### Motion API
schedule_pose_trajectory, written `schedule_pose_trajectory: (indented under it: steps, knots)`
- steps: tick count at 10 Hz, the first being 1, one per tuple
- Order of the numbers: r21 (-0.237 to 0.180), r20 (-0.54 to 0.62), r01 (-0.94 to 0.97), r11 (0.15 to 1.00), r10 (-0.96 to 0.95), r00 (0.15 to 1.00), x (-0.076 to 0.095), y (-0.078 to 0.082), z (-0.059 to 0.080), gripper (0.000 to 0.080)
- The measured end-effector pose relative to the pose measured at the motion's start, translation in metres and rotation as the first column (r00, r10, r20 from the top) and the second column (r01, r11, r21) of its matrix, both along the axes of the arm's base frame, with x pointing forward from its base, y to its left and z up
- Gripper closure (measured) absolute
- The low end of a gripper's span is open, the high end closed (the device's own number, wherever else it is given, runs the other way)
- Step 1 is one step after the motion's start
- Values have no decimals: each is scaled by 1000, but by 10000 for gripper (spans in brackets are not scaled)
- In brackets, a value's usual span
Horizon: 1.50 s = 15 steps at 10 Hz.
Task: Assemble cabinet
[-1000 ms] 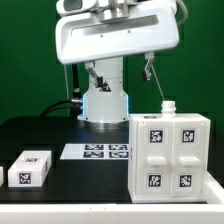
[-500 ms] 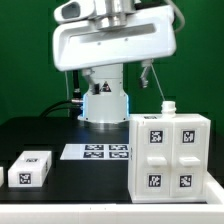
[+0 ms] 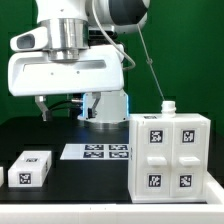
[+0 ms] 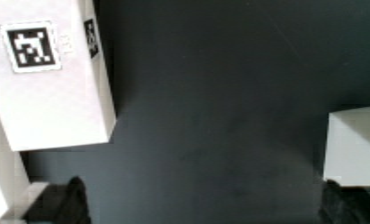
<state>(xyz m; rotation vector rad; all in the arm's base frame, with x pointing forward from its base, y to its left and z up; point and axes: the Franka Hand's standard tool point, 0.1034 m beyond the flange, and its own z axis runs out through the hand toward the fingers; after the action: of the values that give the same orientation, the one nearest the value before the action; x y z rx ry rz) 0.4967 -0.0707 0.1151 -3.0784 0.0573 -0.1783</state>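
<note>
1. At the exterior view's left, near the front edge of the black table, a loose white block lies flat with a tag on its near face. It looks like a cabinet part not yet fitted, and I judge it to be the target of this step.

2. Above it and a little to the right hovers the gripper, well clear of the table. Its jaws stand wide apart with nothing between them. The wrist view shows a dark fingertip over bare table, and what I take to be the same block lies off to one side rather than between the fingers.

3. For a good pick, the hand should shift toward the block until it sits midway between the fingers. It should then keep its present angle, which already lines the pads up with the block's two long sides, and descend. Closing across the narrow width, near the middle of the length, should keep the block from swivelling when lifted.

4. Right of the block and a little farther back lies the marker board. It is fixed, so the descent should stay off it.

5. At the exterior view's right stands the cabinet, upright, with tags on its front and a small white peg on top. It is well apart from the gripper, and any carry toward it should come in high to spare that peg.
</note>
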Motion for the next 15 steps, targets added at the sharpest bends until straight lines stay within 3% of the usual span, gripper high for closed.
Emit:
schedule_pose_trajectory:
  steps: [2,4,6,10,13,14,15]
  knots:
    - [-2,-3,1,1000,-1,1000,-1,-1,-2,151]
    - [-26,-65,5,1000,-7,998,-8,-25,-31,151]
    - [-31,-115,44,999,-47,992,-3,-43,-43,151]
    - [-34,-120,31,999,-35,992,-4,-44,-45,151]
    - [-96,-121,-55,994,43,992,-8,-77,-64,151]
    - [-114,-99,-68,991,57,993,-3,-92,-57,151]
    - [-115,-97,-59,992,48,994,-3,-92,-57,151]
